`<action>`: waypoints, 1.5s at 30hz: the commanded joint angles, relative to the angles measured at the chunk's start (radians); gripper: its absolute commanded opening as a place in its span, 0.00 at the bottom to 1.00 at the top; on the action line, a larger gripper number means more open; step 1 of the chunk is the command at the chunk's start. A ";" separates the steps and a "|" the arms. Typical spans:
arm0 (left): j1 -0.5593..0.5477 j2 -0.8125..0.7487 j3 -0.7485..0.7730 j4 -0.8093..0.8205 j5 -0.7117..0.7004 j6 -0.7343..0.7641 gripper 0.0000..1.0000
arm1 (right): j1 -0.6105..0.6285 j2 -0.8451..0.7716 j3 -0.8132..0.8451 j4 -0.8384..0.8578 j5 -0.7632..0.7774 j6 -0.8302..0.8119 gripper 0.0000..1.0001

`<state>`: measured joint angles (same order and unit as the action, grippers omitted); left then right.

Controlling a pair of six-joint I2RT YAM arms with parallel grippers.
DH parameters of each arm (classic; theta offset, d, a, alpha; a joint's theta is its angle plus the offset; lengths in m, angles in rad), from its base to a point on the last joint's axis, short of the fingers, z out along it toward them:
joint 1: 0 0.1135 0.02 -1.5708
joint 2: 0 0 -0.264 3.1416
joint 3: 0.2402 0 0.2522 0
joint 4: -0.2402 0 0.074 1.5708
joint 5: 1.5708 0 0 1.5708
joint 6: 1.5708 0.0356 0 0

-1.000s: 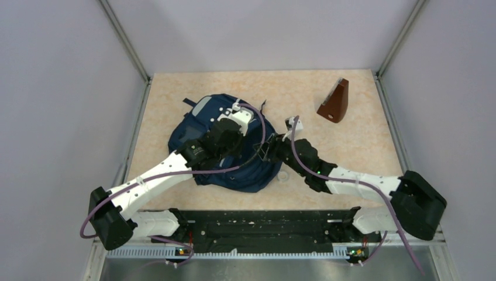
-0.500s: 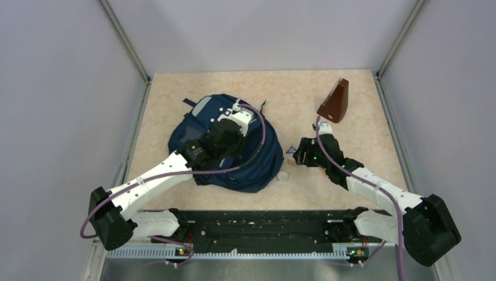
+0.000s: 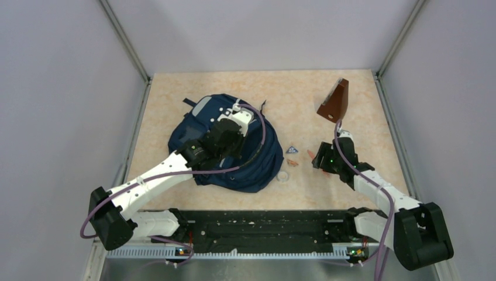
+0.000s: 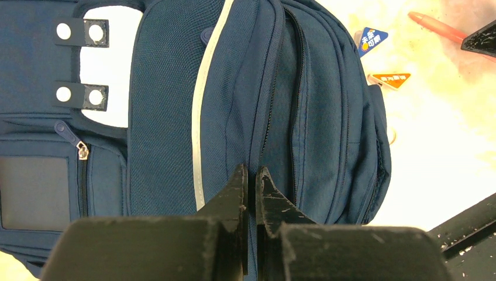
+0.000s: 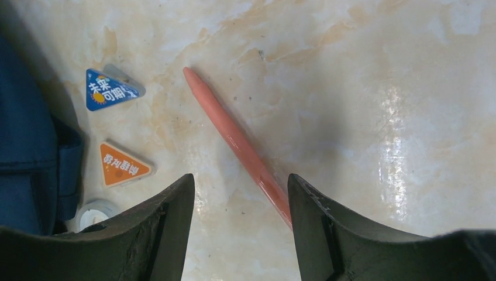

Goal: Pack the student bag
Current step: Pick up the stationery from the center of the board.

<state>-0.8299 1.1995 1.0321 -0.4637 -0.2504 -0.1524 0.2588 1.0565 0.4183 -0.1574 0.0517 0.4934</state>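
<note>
The student bag (image 3: 205, 137), navy with a pale stripe (image 4: 202, 117), lies flat at the table's left middle. My left gripper (image 3: 237, 120) rests on top of it; in the left wrist view its jaws (image 4: 250, 175) are shut, pinching a fold of bag fabric beside a zip. My right gripper (image 3: 321, 159) hovers low over the table to the right of the bag, open and holding nothing (image 5: 241, 181). An orange-red pen (image 5: 234, 140) lies slanted on the table, its lower end running behind the right finger (image 5: 327, 228).
A blue triangular tag (image 5: 108, 89), an orange triangular tag (image 5: 123, 165) and a small white ring (image 5: 96, 213) lie between the bag and the pen. A brown wedge-shaped block (image 3: 334, 100) stands at the back right. Walls enclose the table on three sides.
My right gripper has pulled away from the bag's right edge toward the right and opened wider. The tags and pen now show on the table. The left arm has not moved.
</note>
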 commanded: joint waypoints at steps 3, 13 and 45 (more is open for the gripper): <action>0.001 -0.032 0.014 0.069 0.019 0.008 0.00 | -0.010 0.053 0.008 -0.001 -0.047 -0.008 0.54; 0.002 -0.032 0.014 0.069 0.018 0.010 0.00 | -0.010 0.030 0.002 -0.015 -0.080 -0.012 0.51; 0.003 -0.019 0.014 0.068 0.016 0.011 0.00 | 0.209 0.311 0.174 -0.077 0.182 -0.014 0.34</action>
<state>-0.8272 1.1999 1.0321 -0.4637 -0.2470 -0.1497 0.4316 1.3270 0.5652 -0.1749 0.1780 0.4725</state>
